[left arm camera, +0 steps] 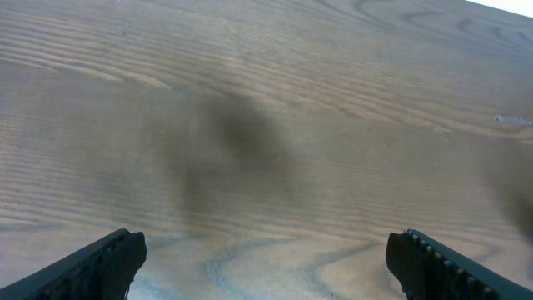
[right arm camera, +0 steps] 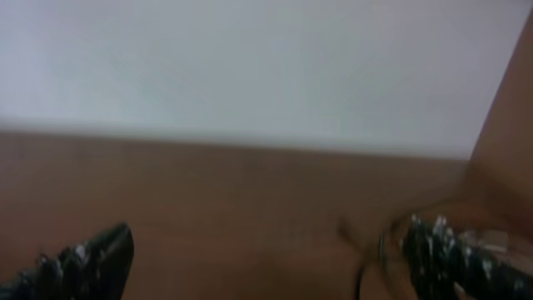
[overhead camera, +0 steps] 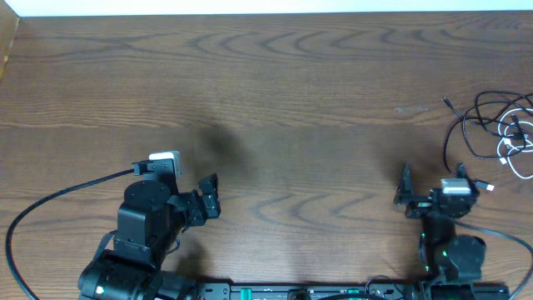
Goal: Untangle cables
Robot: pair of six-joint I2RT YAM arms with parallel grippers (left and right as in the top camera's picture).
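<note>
1. Fingers. My left fingers stand spread wide at 7 o'clock on the brown wood-grain surface, with nothing between them; the left wrist view shows only bare wood. My right fingers at 3 to 4 o'clock are likewise released and empty. The right wrist view is blurred and adds little.

2. Location of the work. The thin black cord and the thin white cord lie heaped together at 3 o'clock, at the edge of the overhead view and partly cut off by it. From my right fingers the heap is near, at 2 o'clock; from my left fingers it is well apart, at 2 o'clock.

3. Handling, as judged. Both cords look light, limp and springy. Expect loops to drag along with any strand pulled, and expect a thin strand to slip from a loose pinch. The small plug ends are the stiffest parts.

4. Where to grip. One black plug end juts out at 10 o'clock of the heap, clear of the loops: a good first hold. The white cord bunches deeper inside; exactly how it crosses the black one is too fine to tell.
</note>
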